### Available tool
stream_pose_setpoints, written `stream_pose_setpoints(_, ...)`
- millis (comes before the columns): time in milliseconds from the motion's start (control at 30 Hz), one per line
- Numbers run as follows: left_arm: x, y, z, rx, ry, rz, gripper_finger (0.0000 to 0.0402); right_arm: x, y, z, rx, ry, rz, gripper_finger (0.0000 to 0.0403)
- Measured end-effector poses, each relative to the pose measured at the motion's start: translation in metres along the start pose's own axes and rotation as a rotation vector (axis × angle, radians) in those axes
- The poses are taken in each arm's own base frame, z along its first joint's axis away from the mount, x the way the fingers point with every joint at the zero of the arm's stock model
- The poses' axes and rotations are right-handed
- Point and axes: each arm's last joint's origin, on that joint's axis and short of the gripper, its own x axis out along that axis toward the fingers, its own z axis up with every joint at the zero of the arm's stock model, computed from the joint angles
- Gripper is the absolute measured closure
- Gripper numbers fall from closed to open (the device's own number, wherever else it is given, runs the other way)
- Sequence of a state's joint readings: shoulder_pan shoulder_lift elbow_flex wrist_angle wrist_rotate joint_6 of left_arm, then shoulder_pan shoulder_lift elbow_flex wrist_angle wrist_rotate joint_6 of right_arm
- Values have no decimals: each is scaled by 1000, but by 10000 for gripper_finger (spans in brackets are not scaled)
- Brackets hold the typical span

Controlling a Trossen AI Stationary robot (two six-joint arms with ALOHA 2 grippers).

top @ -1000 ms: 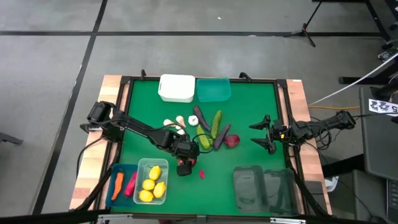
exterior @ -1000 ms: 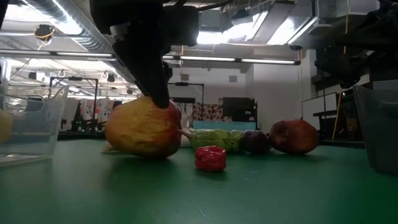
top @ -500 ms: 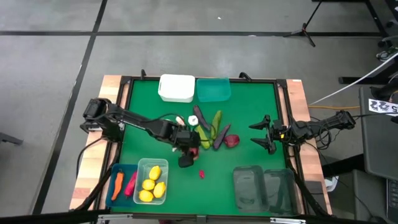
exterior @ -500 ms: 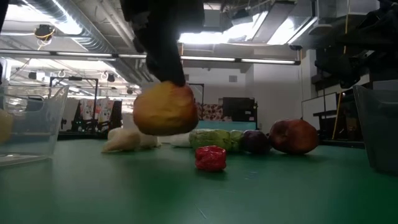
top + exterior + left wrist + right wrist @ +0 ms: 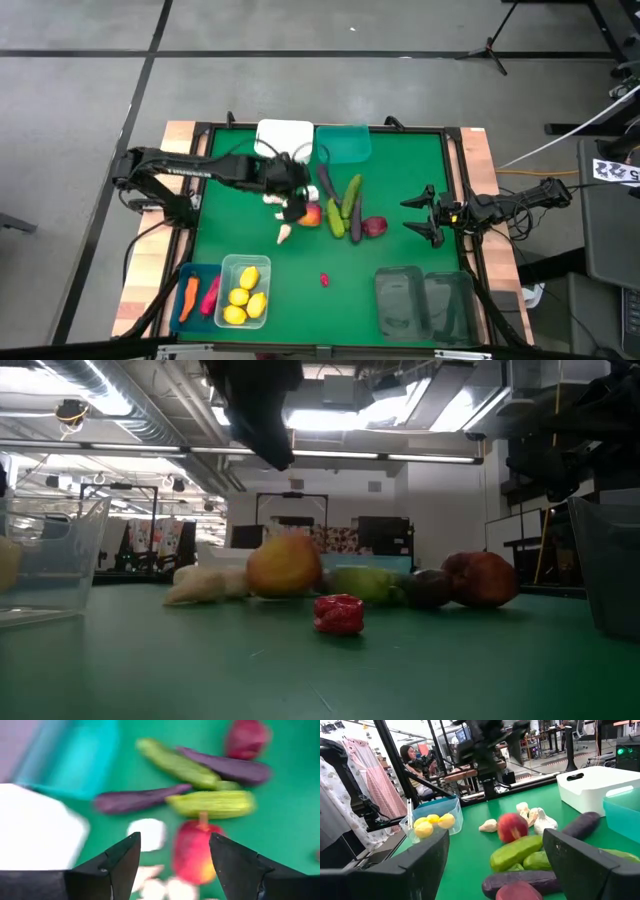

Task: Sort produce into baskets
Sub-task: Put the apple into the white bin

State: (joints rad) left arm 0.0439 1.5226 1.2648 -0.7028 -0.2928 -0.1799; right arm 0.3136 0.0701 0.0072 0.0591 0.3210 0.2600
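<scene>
My left gripper (image 5: 293, 200) is open and empty above the pile of produce at the table's middle; in the left wrist view (image 5: 175, 840) its fingers stand apart over a yellow-red apple (image 5: 194, 851). The apple (image 5: 312, 213) lies on the mat beside green cucumbers (image 5: 351, 197) and purple eggplants (image 5: 327, 188). White garlic (image 5: 285, 232) lies next to it. A dark red apple (image 5: 375, 227) lies against an eggplant and a small red chilli (image 5: 324, 280) lies apart. My right gripper (image 5: 408, 216) waits open at the table's right side.
A white basket (image 5: 283, 140) and a teal basket (image 5: 344, 143) stand at the far edge. A blue basket (image 5: 195, 296) with a carrot and a chilli, a clear basket (image 5: 245, 291) with lemons, and two smoky baskets (image 5: 423, 300) stand at the near edge.
My left gripper has lifted the yellow-red apple off the mat near the clear basket, carried it toward the far edge, and let it go. The apple now lies beside the cucumbers. The gripper has gone on up and toward the far edge.
</scene>
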Motion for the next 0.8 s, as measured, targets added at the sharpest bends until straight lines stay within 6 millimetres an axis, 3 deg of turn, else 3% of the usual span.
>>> stream_pose_setpoints(100, 0, 18, 3, -28, 4, -9, 182, 0, 0, 0, 8, 0, 0, 81)
stream_pose_setpoints(167, 2, 19, 3, -25, 15, -62, 187, 0, 0, 0, 9, 0, 0, 81)
stream_pose_setpoints(300, 7, 5, 0, 55, 31, -116, 185, 0, 0, 0, 8, 0, 0, 81)
stream_pose_setpoints(533, 36, -24, -11, 247, 113, -140, 151, 0, 0, 0, -3, 0, 0, 81)
stream_pose_setpoints(800, 64, -35, -13, 107, 138, -119, 145, 0, 0, 0, -3, 0, 0, 81)
